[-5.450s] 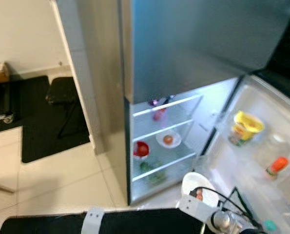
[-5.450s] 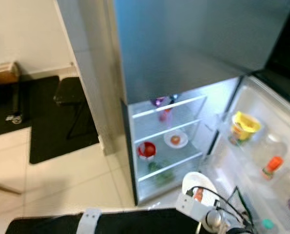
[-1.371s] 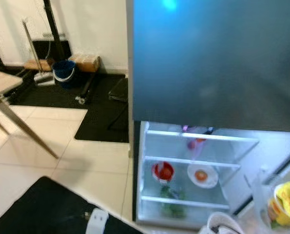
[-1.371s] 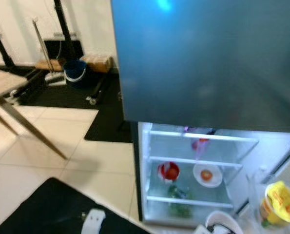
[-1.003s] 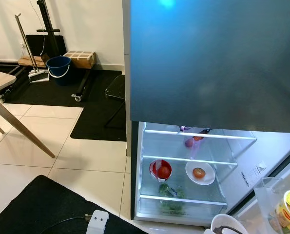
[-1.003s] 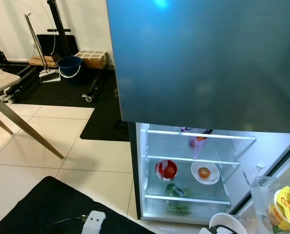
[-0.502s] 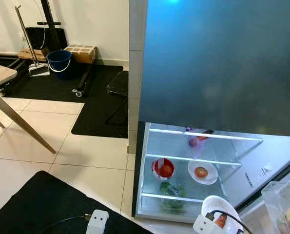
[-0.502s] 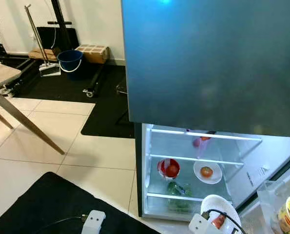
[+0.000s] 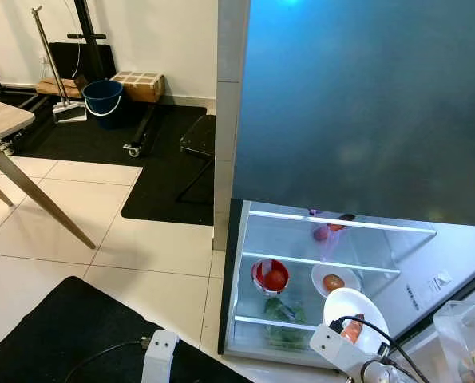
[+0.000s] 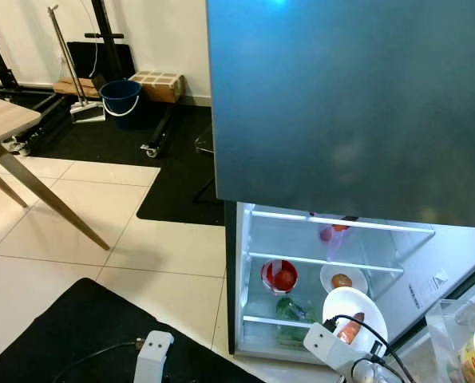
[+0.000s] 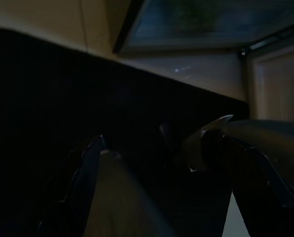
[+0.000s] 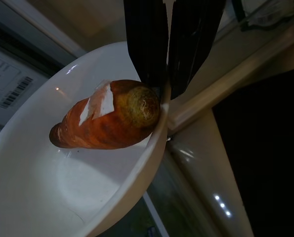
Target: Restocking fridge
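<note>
While the fridge (image 9: 357, 104) stands with its lower door open, the right gripper (image 12: 167, 86) clamps the rim of a white bowl (image 9: 355, 319) holding a carrot (image 12: 107, 121), before the lit shelves.

Both black fingers are pressed together on the rim; the arm behind is cut off at the frame edge. On the shelves sit a red bowl (image 9: 270, 276) and a plate (image 9: 331, 281) with a round orange item, too small to identify. The left gripper (image 11: 151, 163) hangs idle in darkness, fingers apart; the door shelf's contents are cropped.
</note>
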Tool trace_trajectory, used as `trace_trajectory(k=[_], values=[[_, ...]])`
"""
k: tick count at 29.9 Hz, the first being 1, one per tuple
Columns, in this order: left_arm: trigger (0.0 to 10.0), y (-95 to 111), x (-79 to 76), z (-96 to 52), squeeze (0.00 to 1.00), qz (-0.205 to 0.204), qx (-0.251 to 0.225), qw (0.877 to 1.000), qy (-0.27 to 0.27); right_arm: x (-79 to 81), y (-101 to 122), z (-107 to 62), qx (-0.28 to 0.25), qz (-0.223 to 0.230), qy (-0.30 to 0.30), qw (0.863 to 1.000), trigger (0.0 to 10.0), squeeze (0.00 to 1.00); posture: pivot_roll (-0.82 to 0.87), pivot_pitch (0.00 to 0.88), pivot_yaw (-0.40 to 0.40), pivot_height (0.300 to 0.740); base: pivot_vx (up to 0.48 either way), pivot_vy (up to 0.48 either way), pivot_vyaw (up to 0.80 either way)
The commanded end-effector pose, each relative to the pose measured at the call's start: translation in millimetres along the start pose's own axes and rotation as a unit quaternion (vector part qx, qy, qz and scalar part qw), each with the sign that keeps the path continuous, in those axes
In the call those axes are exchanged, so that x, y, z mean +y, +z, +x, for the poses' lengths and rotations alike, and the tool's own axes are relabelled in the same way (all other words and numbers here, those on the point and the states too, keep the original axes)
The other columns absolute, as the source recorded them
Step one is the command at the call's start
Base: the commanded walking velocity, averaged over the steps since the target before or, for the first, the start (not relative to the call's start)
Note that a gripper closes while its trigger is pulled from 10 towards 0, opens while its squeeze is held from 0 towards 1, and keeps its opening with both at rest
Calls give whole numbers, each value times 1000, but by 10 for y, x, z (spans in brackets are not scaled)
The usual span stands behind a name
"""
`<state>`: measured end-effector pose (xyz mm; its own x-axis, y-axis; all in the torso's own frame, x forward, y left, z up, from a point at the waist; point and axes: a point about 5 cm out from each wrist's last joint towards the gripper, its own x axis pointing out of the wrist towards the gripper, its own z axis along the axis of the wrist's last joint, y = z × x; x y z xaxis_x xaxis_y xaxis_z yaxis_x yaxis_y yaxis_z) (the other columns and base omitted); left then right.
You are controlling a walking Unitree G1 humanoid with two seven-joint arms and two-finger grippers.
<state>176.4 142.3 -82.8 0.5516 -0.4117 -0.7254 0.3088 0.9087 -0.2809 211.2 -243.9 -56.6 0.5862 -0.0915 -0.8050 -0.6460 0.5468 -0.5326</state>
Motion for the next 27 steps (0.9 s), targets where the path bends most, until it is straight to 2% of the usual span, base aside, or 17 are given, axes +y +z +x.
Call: trace_trajectory(k=[1,2,4,6,15,23,27], values=[[10000,118,-60,35,0,48,-12,998,-36,-123,39,1,-9,-2,-20,1000,10000,0,-5,0,-23,740,0,0,0],[10000,118,-60,35,0,48,-12,998,-36,-123,39,1,-9,-2,-20,1000,10000,0,-5,0,-23,740,0,0,0],[10000,209,-112,65,0,95,-16,994,-61,-184,73,3,-15,2,-31,999,10000,0,-7,0,-20,740,0,0,0],[10000,266,-120,79,0,121,-17,991,-63,-209,99,6,-17,3,-38,999,10000,0,-7,0,-20,740,0,0,0],[10000,224,-122,77,0,135,-5,989,-58,-175,111,11,-17,6,-35,999,10000,0,-18,0,-11,740,0,0,-657],[10000,91,-81,47,0,133,20,990,-38,-133,140,17,-22,-7,-27,999,10000,0,-16,0,-14,740,0,0,0],[10000,-31,-40,9,0,110,37,993,-19,-45,125,19,-18,-11,-11,1000,10000,0,-16,0,-14,740,0,0,0]])
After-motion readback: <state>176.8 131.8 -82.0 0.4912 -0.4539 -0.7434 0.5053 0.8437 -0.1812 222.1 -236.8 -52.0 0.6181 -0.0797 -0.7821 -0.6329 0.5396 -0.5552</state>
